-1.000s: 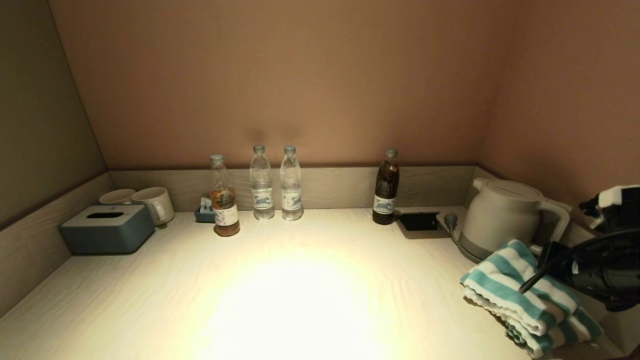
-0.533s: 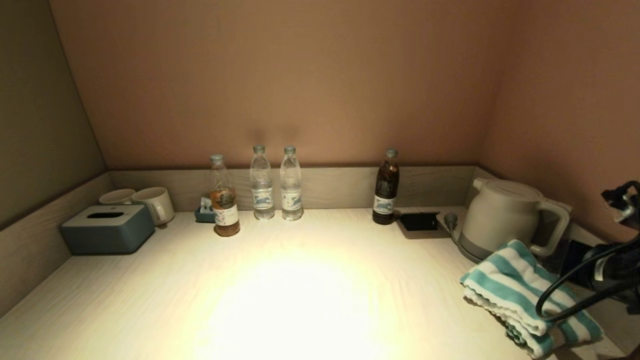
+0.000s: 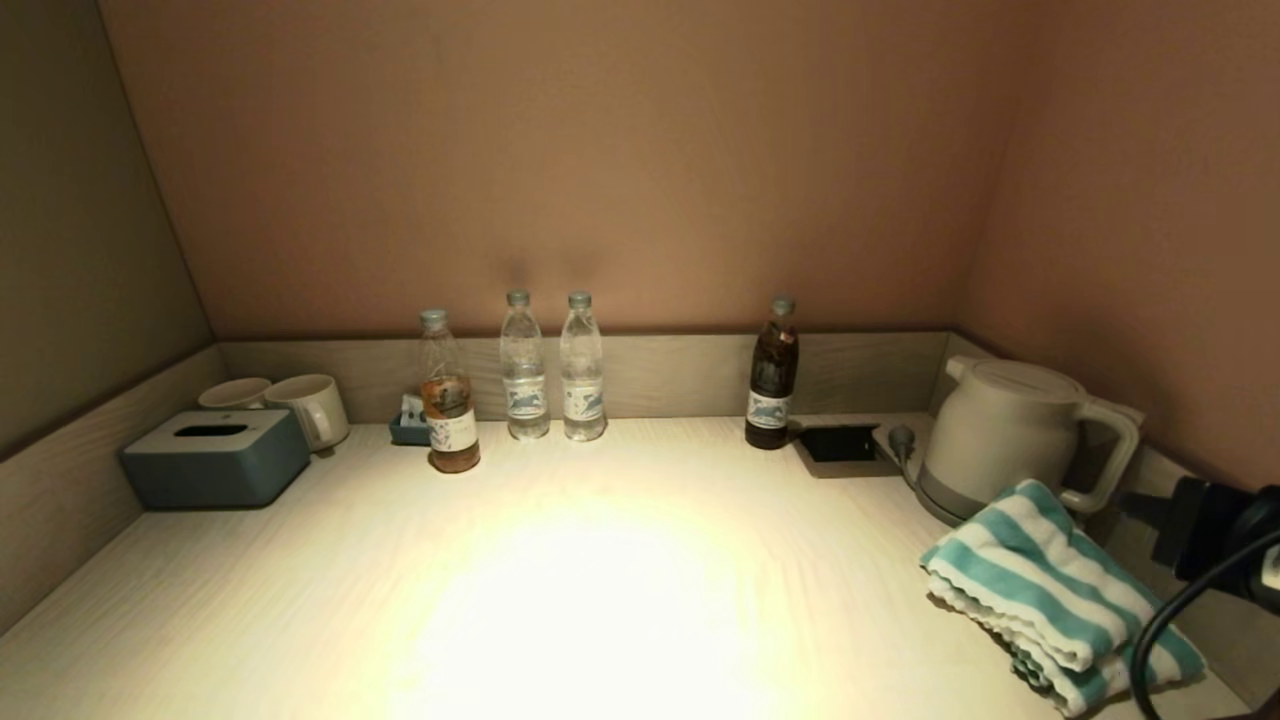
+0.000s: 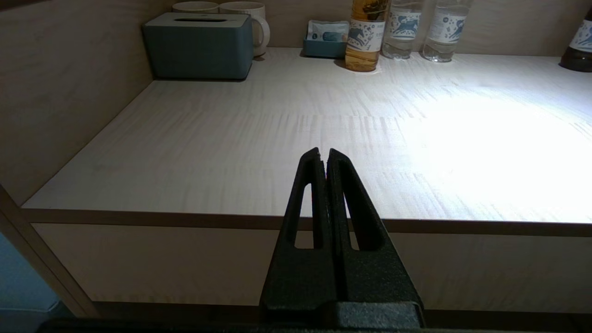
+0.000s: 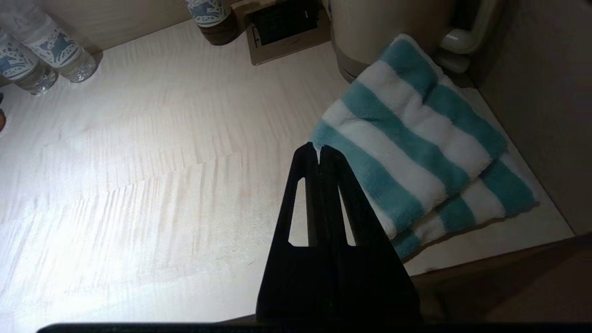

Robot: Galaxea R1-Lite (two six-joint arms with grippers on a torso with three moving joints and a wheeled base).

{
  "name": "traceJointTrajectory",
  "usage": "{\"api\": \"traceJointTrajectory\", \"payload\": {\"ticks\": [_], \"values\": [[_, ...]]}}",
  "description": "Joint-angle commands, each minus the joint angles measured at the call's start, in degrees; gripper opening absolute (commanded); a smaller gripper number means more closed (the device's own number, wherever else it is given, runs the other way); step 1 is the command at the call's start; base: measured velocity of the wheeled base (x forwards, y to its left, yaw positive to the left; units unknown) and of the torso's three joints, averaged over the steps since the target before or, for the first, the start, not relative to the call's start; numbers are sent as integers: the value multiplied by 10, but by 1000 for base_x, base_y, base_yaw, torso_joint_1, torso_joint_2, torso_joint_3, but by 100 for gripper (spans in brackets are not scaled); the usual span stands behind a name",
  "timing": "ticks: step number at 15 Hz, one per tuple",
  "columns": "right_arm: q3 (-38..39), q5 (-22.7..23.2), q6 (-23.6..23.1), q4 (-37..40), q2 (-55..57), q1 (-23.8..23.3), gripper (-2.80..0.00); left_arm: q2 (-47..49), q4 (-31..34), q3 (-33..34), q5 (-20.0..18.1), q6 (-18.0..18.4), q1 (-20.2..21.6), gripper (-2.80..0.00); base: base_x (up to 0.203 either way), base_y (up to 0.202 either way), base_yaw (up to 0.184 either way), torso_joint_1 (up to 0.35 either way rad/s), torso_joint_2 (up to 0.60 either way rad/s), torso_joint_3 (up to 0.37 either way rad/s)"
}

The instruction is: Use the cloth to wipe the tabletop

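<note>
Pale wood surface (image 3: 620,600) runs wall to wall, and the folded striped cloth (image 3: 1050,590) lies at its front right corner, against the kettle (image 3: 1000,435). Right claw (image 5: 318,152) hovers pressed shut and empty above the cloth's near edge; left claw (image 4: 323,155), also shut, waits off the front left edge. Best, I judge, to keep the right fingers shut and draw back, leaving the cloth where it lies.

My work surface is a pale wooden tabletop (image 3: 600,600), carrying a tissue box (image 3: 215,457), two mugs (image 3: 305,405), four bottles (image 3: 545,375), a kettle (image 3: 1005,435) and a folded striped cloth (image 3: 1040,590) near its right front corner.
</note>
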Motion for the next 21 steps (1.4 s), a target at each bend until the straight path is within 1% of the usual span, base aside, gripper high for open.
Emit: {"api": "traceJointTrajectory", "payload": {"ticks": [1,3,4,7,9,12,15,18,21], "values": [[16,-25,-31,-1,-49,3,-280,1,0,0,0,0,0,-280,0,0,0,0,0,0],[19,-34,-33,3,-74,7,-280,1,0,0,0,0,0,-280,0,0,0,0,0,0],[20,-43,-35,9,-117,9,-280,1,0,0,0,0,0,-280,0,0,0,0,0,0],[21,-64,-67,39,-231,12,-280,1,0,0,0,0,0,-280,0,0,0,0,0,0],[20,-70,-84,63,-265,13,-280,1,0,0,0,0,0,-280,0,0,0,0,0,0],[18,-73,-87,103,-315,12,-280,1,0,0,0,0,0,-280,0,0,0,0,0,0],[20,-73,-87,117,-335,14,-280,1,0,0,0,0,0,-280,0,0,0,0,0,0],[26,-70,-87,169,-394,18,-280,1,0,0,0,0,0,-280,0,0,0,0,0,0],[44,-69,-87,186,-451,21,-280,1,0,0,0,0,0,-280,0,0,0,0,0,0]]}}
